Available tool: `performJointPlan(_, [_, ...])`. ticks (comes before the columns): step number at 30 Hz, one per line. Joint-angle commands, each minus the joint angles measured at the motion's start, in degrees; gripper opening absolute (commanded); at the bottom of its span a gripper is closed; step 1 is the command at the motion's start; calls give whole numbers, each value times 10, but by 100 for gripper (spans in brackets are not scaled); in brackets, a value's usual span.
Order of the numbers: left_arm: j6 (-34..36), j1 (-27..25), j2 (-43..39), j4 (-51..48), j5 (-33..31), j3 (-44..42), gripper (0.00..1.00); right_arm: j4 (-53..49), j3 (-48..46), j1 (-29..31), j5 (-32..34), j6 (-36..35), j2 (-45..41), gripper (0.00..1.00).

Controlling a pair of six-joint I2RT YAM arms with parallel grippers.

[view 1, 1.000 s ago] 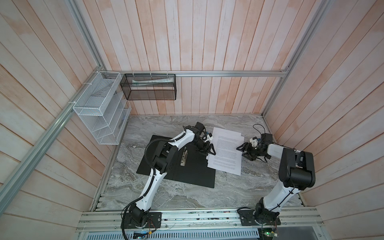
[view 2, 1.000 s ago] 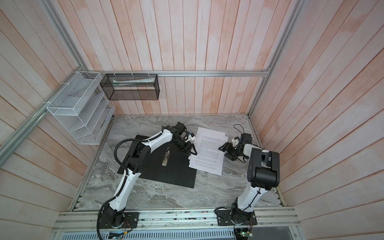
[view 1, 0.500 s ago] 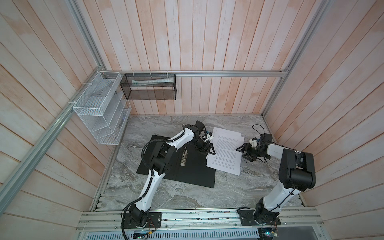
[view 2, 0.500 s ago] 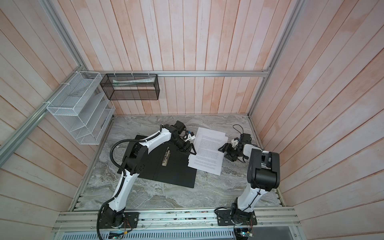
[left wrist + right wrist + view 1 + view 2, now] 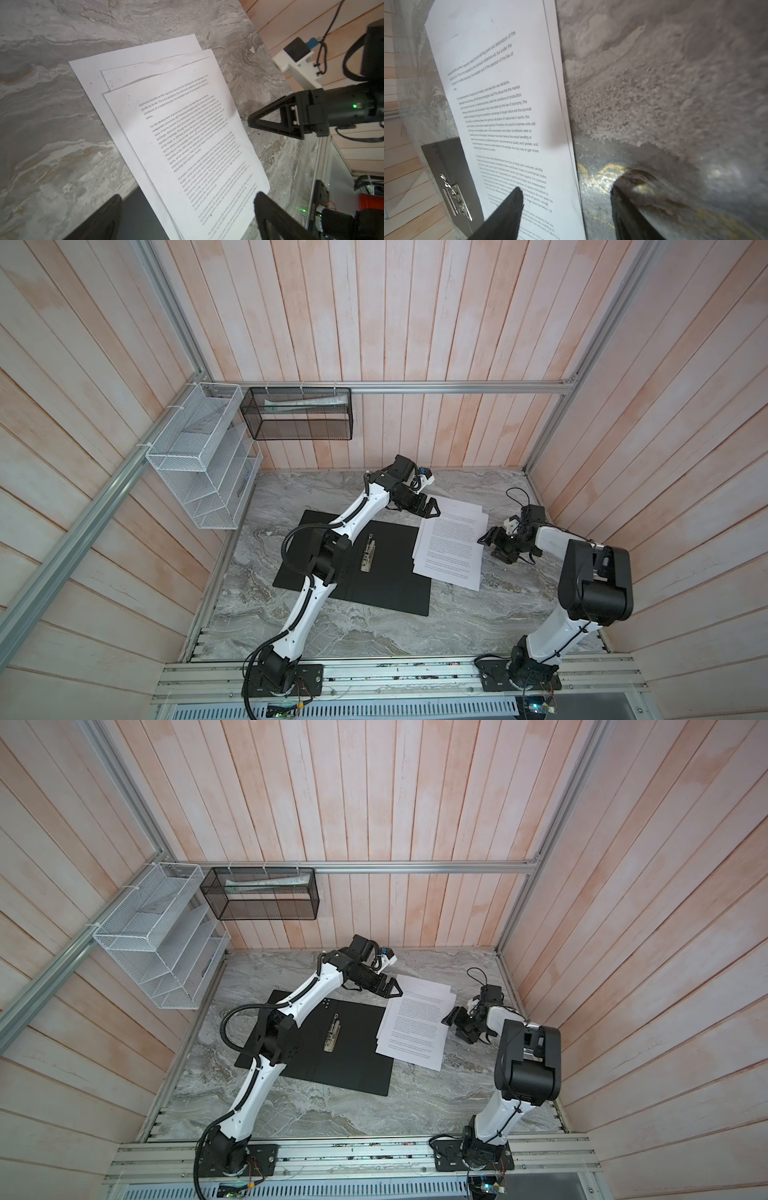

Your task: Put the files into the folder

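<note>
Your left gripper [image 5: 430,510] is spread wide at the far corner of the loose white printed sheets [image 5: 451,547]. Your right gripper [image 5: 489,546] is also spread, straddling their opposite edge. The sheets lie on the grey marble surface [image 5: 332,635], overlapping the open black folder [image 5: 395,580]. Your left arm [image 5: 357,514] crosses above the folder.

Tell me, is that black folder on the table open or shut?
Open: the folder lies spread flat, black inside facing up, metal clip exposed.

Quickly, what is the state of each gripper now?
Left gripper: open, holding nothing.
Right gripper: open, holding nothing, at the edge of the files.
</note>
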Motion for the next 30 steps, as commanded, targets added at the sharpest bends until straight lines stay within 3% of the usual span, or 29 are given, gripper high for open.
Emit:
performJointPlan(1, [-18,5,36,20,-10,-8,100,-42,-21,0,52,-1,4,70])
performJointPlan(10, [-45,6,57,47,-4,-11,100,-29,-47,13,56,6,10,70])
performJointPlan(18, [-56,11,80,33,45,-3,100,-34,3,44,37,-1,60,70])
performJointPlan(30, [-94,12,90,37,100,0,100,-21,31,70,-40,-7,95,70])
